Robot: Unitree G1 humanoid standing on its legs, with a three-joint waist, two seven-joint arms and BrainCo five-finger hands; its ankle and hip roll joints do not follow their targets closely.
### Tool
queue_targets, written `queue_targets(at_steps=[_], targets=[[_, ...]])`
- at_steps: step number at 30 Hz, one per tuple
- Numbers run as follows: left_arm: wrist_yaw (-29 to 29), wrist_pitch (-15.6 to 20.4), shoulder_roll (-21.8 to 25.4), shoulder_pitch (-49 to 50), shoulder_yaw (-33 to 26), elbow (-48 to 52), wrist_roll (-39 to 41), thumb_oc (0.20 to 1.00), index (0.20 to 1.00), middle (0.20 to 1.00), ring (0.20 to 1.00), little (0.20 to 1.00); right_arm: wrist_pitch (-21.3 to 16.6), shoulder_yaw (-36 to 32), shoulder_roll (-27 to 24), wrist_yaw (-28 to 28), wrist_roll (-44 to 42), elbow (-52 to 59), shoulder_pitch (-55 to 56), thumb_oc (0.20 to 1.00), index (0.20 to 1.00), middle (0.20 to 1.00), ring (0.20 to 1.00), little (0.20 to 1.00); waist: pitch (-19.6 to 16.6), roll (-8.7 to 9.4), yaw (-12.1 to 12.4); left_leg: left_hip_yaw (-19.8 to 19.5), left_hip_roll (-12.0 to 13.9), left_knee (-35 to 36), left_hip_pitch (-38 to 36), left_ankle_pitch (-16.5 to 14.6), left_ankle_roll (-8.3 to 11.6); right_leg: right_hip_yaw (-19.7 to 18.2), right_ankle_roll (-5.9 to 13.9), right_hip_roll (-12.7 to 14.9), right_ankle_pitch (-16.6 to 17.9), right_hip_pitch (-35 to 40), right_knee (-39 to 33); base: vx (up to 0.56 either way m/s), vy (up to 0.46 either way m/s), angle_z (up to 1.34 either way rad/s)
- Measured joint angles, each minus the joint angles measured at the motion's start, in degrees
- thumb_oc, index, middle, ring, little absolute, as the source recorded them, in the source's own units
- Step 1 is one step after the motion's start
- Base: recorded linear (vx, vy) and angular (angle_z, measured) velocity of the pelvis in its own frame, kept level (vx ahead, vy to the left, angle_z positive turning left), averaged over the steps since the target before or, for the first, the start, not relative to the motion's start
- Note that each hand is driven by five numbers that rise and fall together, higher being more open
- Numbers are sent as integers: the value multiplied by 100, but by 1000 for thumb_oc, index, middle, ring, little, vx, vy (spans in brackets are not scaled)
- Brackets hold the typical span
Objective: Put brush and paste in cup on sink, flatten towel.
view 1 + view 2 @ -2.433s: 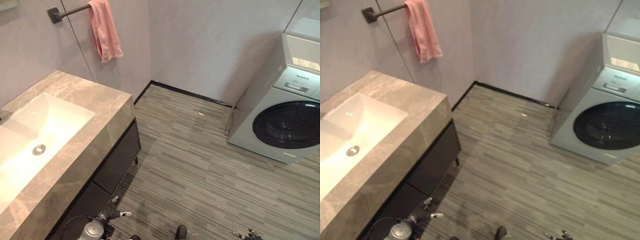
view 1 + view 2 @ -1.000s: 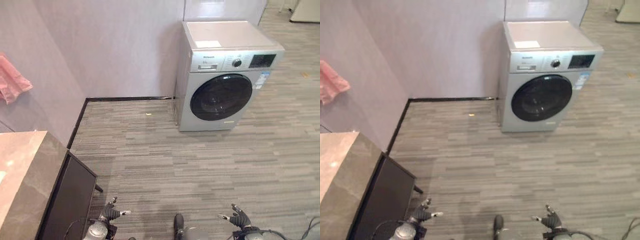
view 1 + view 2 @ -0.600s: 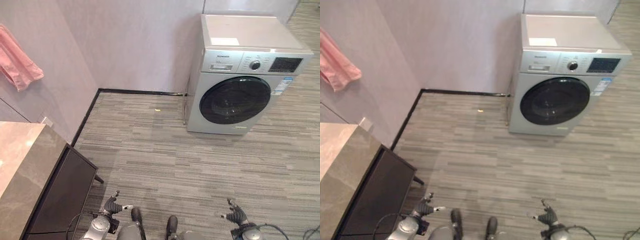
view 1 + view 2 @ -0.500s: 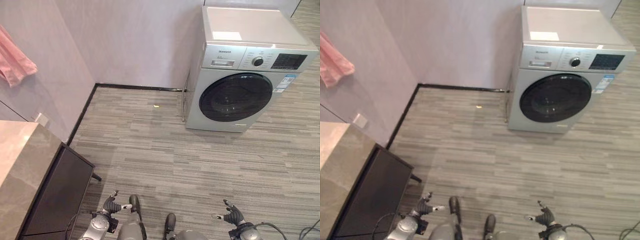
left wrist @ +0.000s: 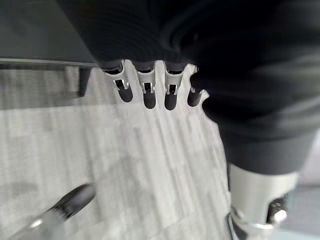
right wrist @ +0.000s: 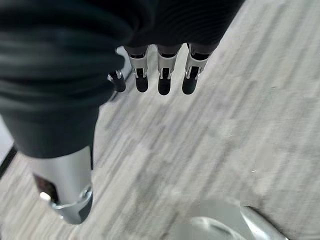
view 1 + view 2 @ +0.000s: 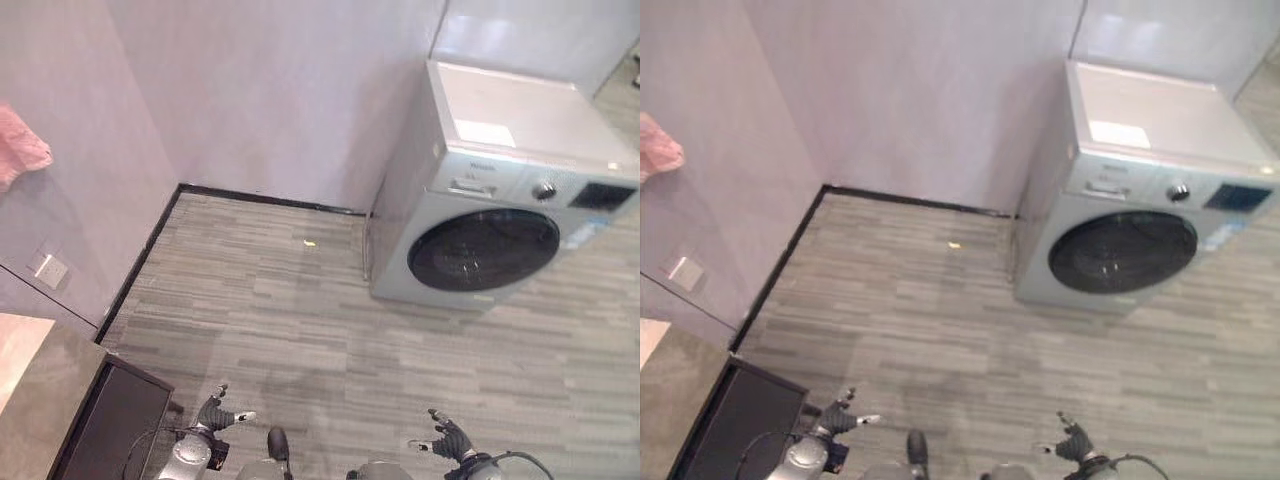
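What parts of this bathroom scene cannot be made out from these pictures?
- Pink towel: cut off by the left eye view's left edge; its lie is unreadable.
- Sink counter: just a corner, cut off at lower left.
- Small yellowish speck on the floor: too small to identify.

Striped floor (image 7: pixel 290 310) lies open ahead of my low, empty, slack-fingered left hand (image 7: pixel 212 415) and right hand (image 7: pixel 447 438). A washing machine (image 7: pixel 490 215) blocks two o'clock; the dark vanity cabinet (image 7: pixel 105 425) crowds nine o'clock, walls (image 7: pixel 290 90) close twelve.
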State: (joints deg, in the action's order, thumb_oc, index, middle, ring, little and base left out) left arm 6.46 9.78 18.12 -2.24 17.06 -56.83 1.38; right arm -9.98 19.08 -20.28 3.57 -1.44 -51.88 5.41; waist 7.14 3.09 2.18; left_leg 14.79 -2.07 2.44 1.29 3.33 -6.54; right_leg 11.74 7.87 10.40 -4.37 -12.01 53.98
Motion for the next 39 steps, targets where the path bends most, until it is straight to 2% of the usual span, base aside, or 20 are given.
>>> queue_targets(at_steps=[3, 5, 6, 7, 9, 11, 13, 15, 17, 18, 20, 22, 24, 25, 27, 29, 31, 33, 36, 39], targets=[[5, -4, 20, -29, -86, 39, -23, 1000, 1000, 1000, 1000, 1000, -13, 9, 15, -13, 0, 267, -31, 1000, 1000, 1000, 1000, 1000, 127, -268, 1, -334, -23, 15, -249, -184, -105, -107, -43, -101, -473, -235, -412, 250, 26, 48], [7, -7, 71, 75, -110, 19, -18, 1000, 1000, 1000, 1000, 1000, -33, 13, 20, -30, -1, 408, -118, 1000, 1000, 1000, 1000, 1000, 173, -371, 19, -462, -58, 82, -358, -251, -64, 53, -46, -53, -564, -452, -1249, 328, -70, 42], [7, -12, 86, 66, -122, -74, -17, 1000, 1000, 1000, 1000, 1000, -39, 15, 22, -32, -3, 420, -125, 1000, 1000, 1000, 1000, 1000, 183, -412, -46, -606, -56, 55, -366, -289, -24, 3, -19, -93, -517, -435, -2180, 299, -100, 61], [4, -11, 92, 59, -113, -73, -21, 1000, 1000, 1000, 1000, 1000, -27, 16, 27, -34, -4, 432, -113, 1000, 1000, 1000, 1000, 1000, 213, -361, -59, -691, -104, 50, -436, -366, -9, -9, -1, -96, -436, -546, -2381, 419, -132, 57], [2, -12, 87, 104, -231, -247, -29, 1000, 1000, 1000, 1000, 1000, -40, 8, -2, -46, -7, 828, 25, 1000, 1000, 1000, 1000, 1000, 185, -230, -57, -853, -114, -23, -398, -544, 45, -539, 80, -348, -137, -615, -3764, 272, -85, 38], [6, -19, 62, 122, -261, -427, -98, 1000, 1000, 1000, 1000, 1000, -37, 3, 10, -84, -5, 984, 107, 1000, 1000, 1000, 1000, 1000, 195, -66, -169, -1176, -150, 21, -553, -668, 115, -573, 128, -338, 593, -704, -5055, 284, -97, 66], [4, -13, 45, 186, -260, -436, -185, 1000, 1000, 1000, 1000, 1000, -30, 4, 13, -116, -4, 984, 214, 1000, 1000, 1000, 1000, 1000, 158, 42, -280, -1456, -150, 5, -713, -783, 221, -947, 138, -328, 936, -722, -5297, 335, -136, 88], [6, 0, 11, 253, -238, -398, -192, 1000, 1000, 1000, 1000, 1000, -39, 6, 29, -129, -2, 961, 398, 1000, 1000, 1000, 1000, 1000, 70, 168, -330, -1808, -141, -4, -932, -999, 303, -981, 88, -260, 981, -494, -5125, 410, -203, 103], [4, 4, -114, 264, -175, -443, -198, 1000, 1000, 1000, 1000, 1000, -8, -14, -17, -126, -3, 669, 453, 1000, 1000, 1000, 1000, 1000, -78, 67, -299, -1951, 82, -134, -1065, -1181, 588, -960, -127, -442, 1311, -418, -4825, 219, -119, 63], [4, 3, -211, 300, -170, -443, -198, 1000, 1000, 1000, 1000, 1000, -10, -42, -76, -127, -4, 579, 312, 1000, 1000, 1000, 1000, 1000, -128, -119, -296, -1864, 310, -166, -1084, -1222, 643, -893, -287, -630, 1213, -383, -4779, 306, -191, 24], [3, -2, -274, 316, -211, -457, -193, 1000, 1000, 1000, 1000, 1000, -8, -123, -135, -139, -4, 600, 27, 1000, 1000, 1000, 1000, 1000, -158, -252, -291, -1724, 542, -518, -960, -1183, 798, -723, -539, -826, 1165, -269, -4838, 299, -224, 17], [8, -1, -257, 199, -235, -454, -175, 1000, 1000, 1000, 1000, 1000, -14, -154, -175, -131, -6, 653, -68, 1000, 1000, 1000, 1000, 1000, -118, -152, -309, -1735, 539, -1444, -551, -1099, 1049, -583, -589, -811, 1116, 20, -5034, 131, -195, 38], [12, -4, -268, -24, -215, -453, -167, 1000, 1000, 1000, 1000, 1000, -34, -187, -298, -112, -9, 717, -99, 1000, 1000, 1000, 1000, 1000, -68, -76, -304, -1720, 632, -2793, 129, -785, 1548, -288, -843, -798, 951, 343, -5157, 215, -307, 76], [16, 0, -242, -162, -206, -432, -146, 1000, 1000, 1000, 1000, 1000, -33, -256, -326, -109, -9, 766, -37, 1000, 1000, 1000, 1000, 1000, 15, 56, -283, -1465, 705, -3552, 629, -228, 1801, -29, -941, -735, 871, 505, -5266, 114, -129, 94], [20, 0, -203, -211, -226, -239, -128, 1000, 1000, 1000, 1000, 1000, -33, -263, -350, -79, -9, 809, 41, 1000, 1000, 1000, 1000, 1000, 74, 203, -257, -927, 880, -3898, 907, -274, 1665, 160, -997, -708, 804, 603, -5343, 193, -107, 70], [7, -12, -248, -258, -211, -211, -124, 1000, 1000, 1000, 1000, 1000, -27, -240, -395, 15, -2, 826, 75, 1000, 1000, 1000, 1000, 1000, 95, 199, -312, -278, 1027, -3512, 1173, -482, 1573, 440, -1103, -783, 689, 747, -5603, 292, -31, 77], [10, -3, -249, -320, -223, -132, -124, 1000, 1000, 1000, 1000, 1000, -18, -241, -403, 19, 9, 862, 283, 1000, 1000, 1000, 1000, 1000, 147, 222, -307, 390, 1021, -2283, 1204, -475, 1499, 620, -1080, -839, 663, 851, -5768, 258, 89, 68], [13, -14, -238, -224, -227, -139, -129, 1000, 1000, 1000, 1000, 1000, -17, -237, -406, 13, 70, 836, 315, 1000, 1000, 1000, 1000, 1000, 170, 135, -290, 492, 1110, -672, 1176, -54, 1535, 794, -930, -1049, 634, 983, -5817, 208, 67, 32], [9, -47, -207, -59, -222, -137, -132, 1000, 1000, 1000, 1000, 1000, -27, -231, -434, 23, 189, 852, 342, 1000, 1000, 1000, 1000, 1000, 166, 119, -304, 490, 1434, 5, 1157, 438, 1592, 916, -872, -1252, 571, 1154, -5798, 185, 66, 0], [10, -46, -211, -53, -241, -107, -135, 1000, 1000, 1000, 1000, 1000, -27, -238, -502, 25, 232, 858, 383, 1000, 1000, 1000, 1000, 1000, 163, 151, -334, 720, 1662, 167, 1013, 589, 1643, 922, -994, -1313, 416, 1234, -5754, 277, 111, -1]])
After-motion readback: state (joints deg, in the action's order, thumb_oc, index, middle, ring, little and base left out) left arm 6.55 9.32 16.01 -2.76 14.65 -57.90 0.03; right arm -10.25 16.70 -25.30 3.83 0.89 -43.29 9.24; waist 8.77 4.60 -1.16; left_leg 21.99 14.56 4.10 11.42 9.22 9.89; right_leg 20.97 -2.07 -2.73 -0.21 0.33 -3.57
